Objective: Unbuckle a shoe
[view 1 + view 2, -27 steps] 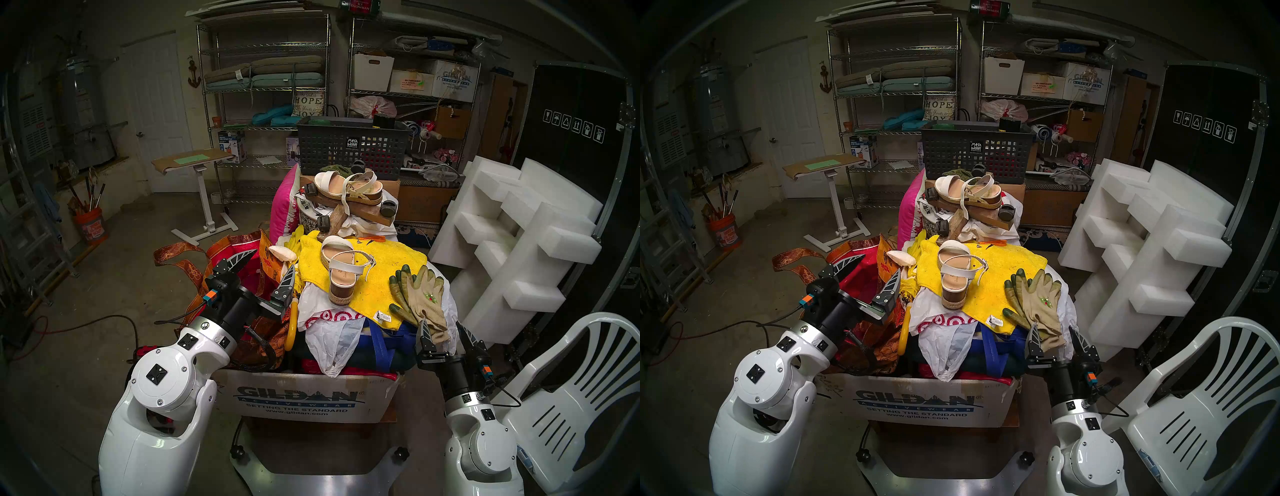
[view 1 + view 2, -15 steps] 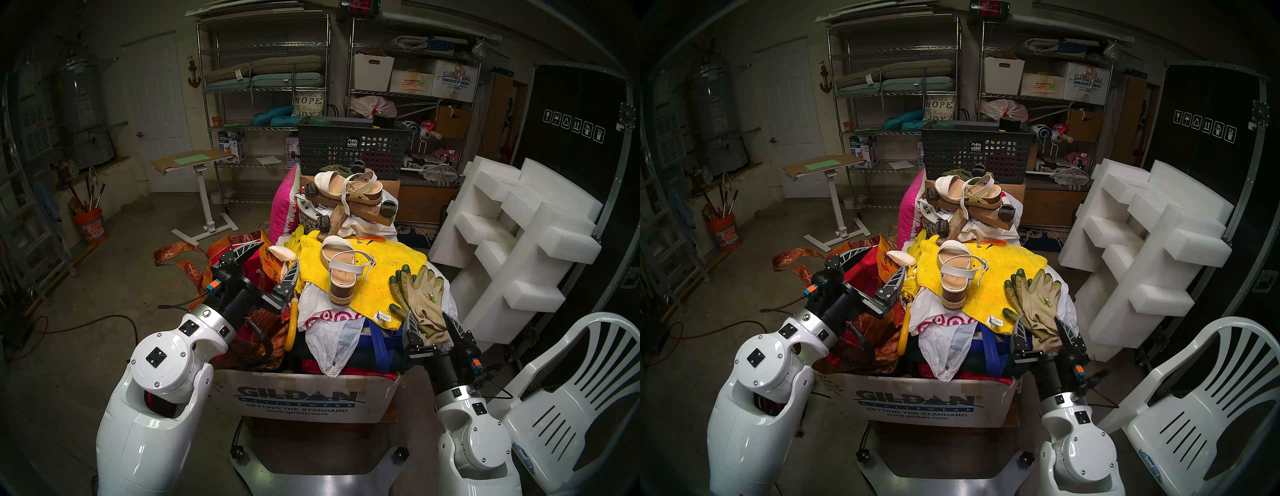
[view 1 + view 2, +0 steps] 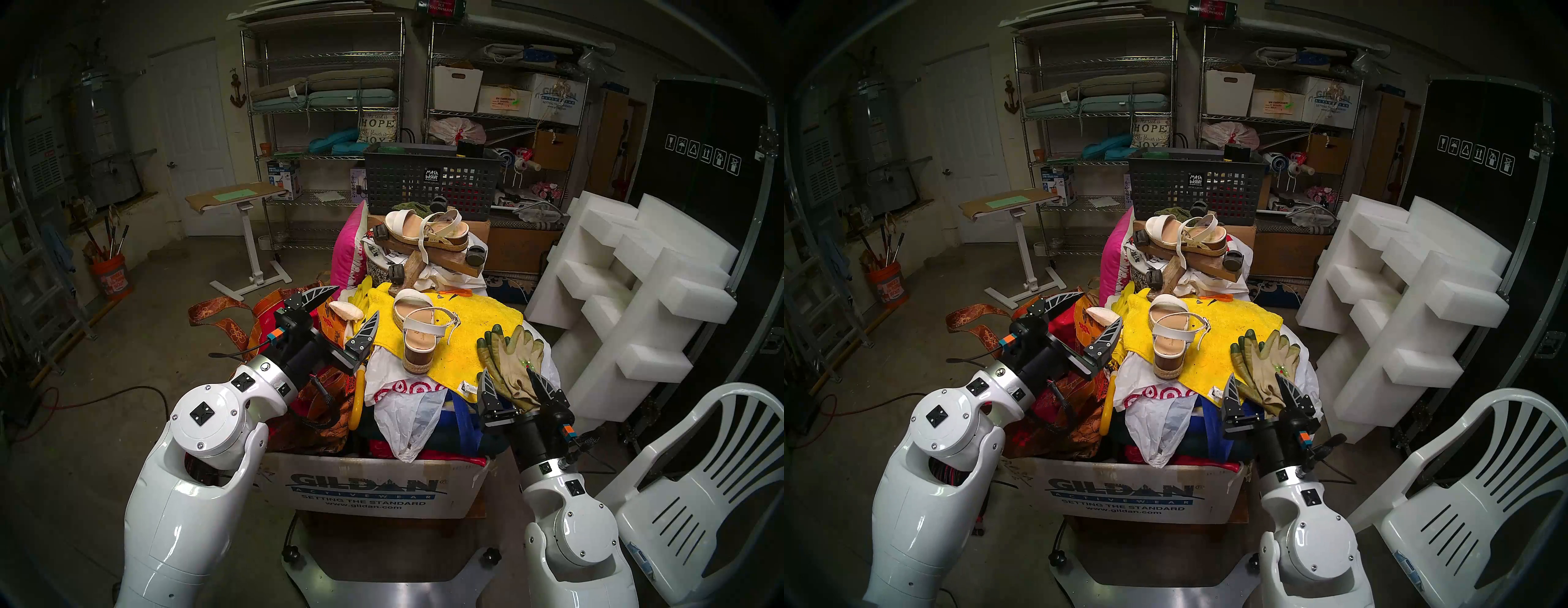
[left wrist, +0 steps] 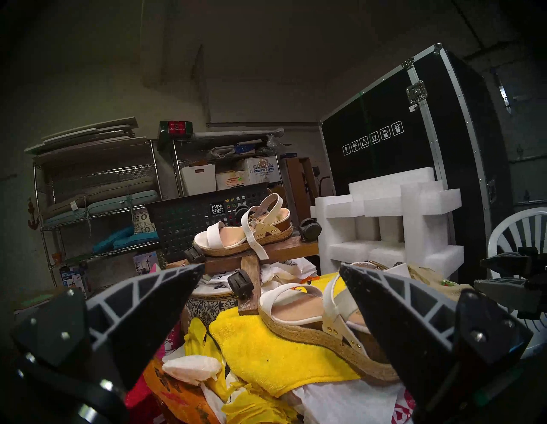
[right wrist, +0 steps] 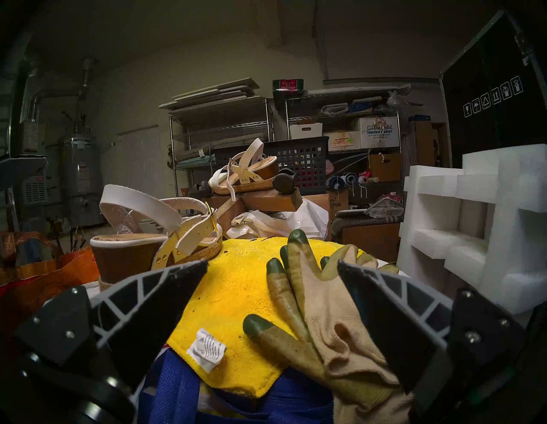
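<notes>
The shoe (image 3: 418, 335), a white-strapped wedge sandal with a jute sole and brown heel, stands on a yellow towel (image 3: 479, 335) atop the pile, heel toward me. Its thin ankle strap carries a gold buckle (image 5: 211, 219) on the right side. My left gripper (image 3: 357, 302) is open and empty, just left of the shoe at the towel's edge; the left wrist view shows the shoe (image 4: 310, 319) close ahead between its fingers. My right gripper (image 3: 507, 371) is open over the cuffs of the garden gloves (image 3: 513, 352), right of and nearer than the shoe (image 5: 142, 237).
A matching white-strapped sandal (image 3: 424, 231) sits on a wooden dolly behind the towel. The pile fills a Gildan cardboard box (image 3: 365, 488). White foam blocks (image 3: 636, 297) and a plastic chair (image 3: 700, 488) stand at the right, a dark mesh basket (image 3: 428, 178) behind.
Both arms have reached forward. The left gripper moved right toward the shoe. The right gripper moved left and forward over the gloves. Both stayed open.
</notes>
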You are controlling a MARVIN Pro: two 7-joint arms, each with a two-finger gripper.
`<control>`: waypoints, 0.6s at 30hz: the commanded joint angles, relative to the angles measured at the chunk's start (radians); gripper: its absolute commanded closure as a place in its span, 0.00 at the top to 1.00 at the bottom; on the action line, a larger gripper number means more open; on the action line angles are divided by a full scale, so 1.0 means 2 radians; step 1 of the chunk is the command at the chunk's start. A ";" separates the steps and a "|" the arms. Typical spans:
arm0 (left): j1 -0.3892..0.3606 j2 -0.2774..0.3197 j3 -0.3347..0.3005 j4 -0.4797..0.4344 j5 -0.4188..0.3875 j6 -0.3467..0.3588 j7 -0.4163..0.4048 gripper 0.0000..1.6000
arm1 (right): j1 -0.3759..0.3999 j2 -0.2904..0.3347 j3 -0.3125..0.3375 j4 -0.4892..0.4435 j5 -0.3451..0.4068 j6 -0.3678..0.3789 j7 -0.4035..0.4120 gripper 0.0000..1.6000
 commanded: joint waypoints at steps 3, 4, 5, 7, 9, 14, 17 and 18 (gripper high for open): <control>-0.013 -0.004 -0.002 -0.009 0.000 -0.005 0.003 1.00 | -0.007 0.001 -0.004 -0.023 0.011 -0.003 -0.006 1.00; -0.013 -0.004 -0.002 -0.009 0.000 -0.005 0.003 1.00 | -0.007 0.001 -0.004 -0.023 0.011 -0.003 -0.006 1.00; -0.013 -0.005 -0.002 -0.009 0.000 -0.005 0.003 1.00 | -0.008 0.001 -0.004 -0.023 0.011 -0.003 -0.007 1.00; -0.013 -0.005 -0.002 -0.009 0.000 -0.005 0.002 1.00 | -0.008 0.002 -0.004 -0.023 0.012 -0.003 -0.007 1.00; -0.004 -0.004 -0.005 -0.015 -0.001 0.000 0.005 1.00 | -0.008 0.002 -0.005 -0.024 0.012 -0.003 -0.008 1.00; 0.007 -0.005 -0.003 -0.029 -0.005 -0.003 0.003 1.00 | -0.002 0.008 -0.013 -0.020 0.018 -0.010 -0.005 1.00; 0.002 -0.002 0.002 -0.030 -0.009 -0.002 -0.005 1.00 | 0.006 0.014 -0.022 -0.021 0.026 -0.007 -0.003 1.00; 0.000 -0.002 0.003 -0.028 -0.009 -0.002 -0.005 1.00 | 0.009 0.016 -0.025 -0.020 0.027 -0.007 -0.005 1.00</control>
